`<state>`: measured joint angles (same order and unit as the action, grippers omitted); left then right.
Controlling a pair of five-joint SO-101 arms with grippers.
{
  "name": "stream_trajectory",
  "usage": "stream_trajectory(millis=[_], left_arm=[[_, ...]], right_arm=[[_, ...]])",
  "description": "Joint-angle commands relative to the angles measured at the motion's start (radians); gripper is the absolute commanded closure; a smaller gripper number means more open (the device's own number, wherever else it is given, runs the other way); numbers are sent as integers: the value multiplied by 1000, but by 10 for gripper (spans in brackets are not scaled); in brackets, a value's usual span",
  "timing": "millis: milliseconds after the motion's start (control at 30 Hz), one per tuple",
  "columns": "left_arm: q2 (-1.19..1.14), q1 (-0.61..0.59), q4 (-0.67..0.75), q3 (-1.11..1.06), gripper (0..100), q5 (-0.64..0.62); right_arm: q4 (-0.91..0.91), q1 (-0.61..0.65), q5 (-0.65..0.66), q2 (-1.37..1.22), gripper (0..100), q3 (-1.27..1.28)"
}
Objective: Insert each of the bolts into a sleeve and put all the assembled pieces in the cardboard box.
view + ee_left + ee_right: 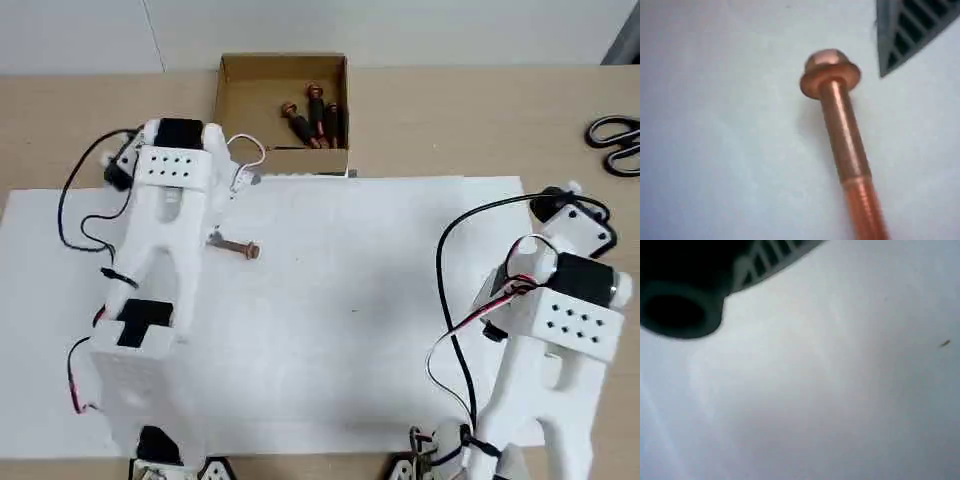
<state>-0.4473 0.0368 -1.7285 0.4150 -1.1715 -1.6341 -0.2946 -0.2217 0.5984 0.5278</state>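
Observation:
A copper bolt [240,248] lies flat on the white sheet [350,330], left of the middle. Close up, the bolt [840,135] shows its flanged head and threaded shaft. My left gripper [214,237] hovers near the bolt's head end, open; one ribbed fingertip [905,35] stands off to the side of the head, not touching it. My right gripper [725,275] hangs low over the sheet at the right, shut on a black sleeve [677,310] whose open end faces the camera. The cardboard box [232,95] at the back holds three assembled pieces [314,112].
Scissors [615,140] lie on the wooden table at the far right. My right arm [550,330] and its cables stand over the sheet's right side, and my left arm [150,280] covers its left side. The box touches the sheet's back edge.

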Motion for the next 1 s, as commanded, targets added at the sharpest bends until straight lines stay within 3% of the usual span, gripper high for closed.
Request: stream_trajectory(millis=[0,133,367,600,967], left_arm=[[64,-26,-26,5,629,272],[64,-77,-26,8,630,589],[63,-133,-26,1,742,838],[64,-127,-26,-30,761,1326],[64,-118,-23,62,821,1863]], right_arm=[[8,-15,-11,31,996,-3],[8,-15,-11,31,996,-3],[12,-15,-11,31,996,-3],[13,-15,-11,31,996,-3],[13,-15,-11,31,996,-3]])
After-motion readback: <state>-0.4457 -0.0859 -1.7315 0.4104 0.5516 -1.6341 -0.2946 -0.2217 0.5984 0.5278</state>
